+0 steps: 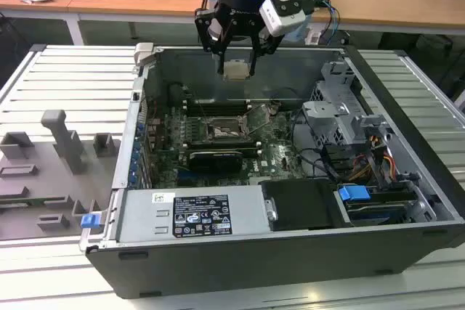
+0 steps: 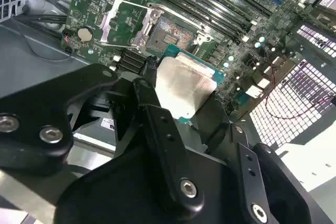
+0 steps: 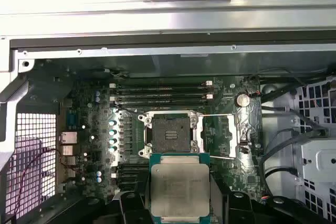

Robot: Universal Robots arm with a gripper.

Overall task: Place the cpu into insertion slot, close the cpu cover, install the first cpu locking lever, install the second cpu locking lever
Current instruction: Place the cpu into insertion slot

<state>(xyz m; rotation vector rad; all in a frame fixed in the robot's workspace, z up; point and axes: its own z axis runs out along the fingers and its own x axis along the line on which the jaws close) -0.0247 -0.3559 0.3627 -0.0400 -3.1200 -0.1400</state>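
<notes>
The fingers (image 2: 157, 124) were clamped on the cpu (image 2: 186, 85), one black finger against each of two opposite edges, with the dull metal top bare between them; the second wrist view showed this grip most clearly. The exterior view gave the height instead: the gripper (image 1: 237, 64) hung with the cpu (image 1: 236, 70) in the air over the open case (image 1: 290, 252), about level with the top of its far wall and well above the board (image 1: 283, 152). There the slot (image 1: 221, 132) lay far below the chip, with the cover (image 1: 259, 117) standing tilted up at its side, toward the exterior view's right. The first wrist view looked down past the cpu (image 3: 179, 187) onto the slot (image 3: 169, 135), a bare dark square inside its silvery rim with nothing seated in it. In that picture the chip's green edge overlapped the rim's near side. Beside the slot the cover (image 3: 237, 136) was swung open on its hinge, its cut-out centre showing green board behind it. The memory slots (image 3: 163, 94) ran in a row on another side of the slot. In the second wrist view the slot (image 2: 173, 32) and the cover (image 2: 143, 30) appeared just beyond the held chip.
</notes>
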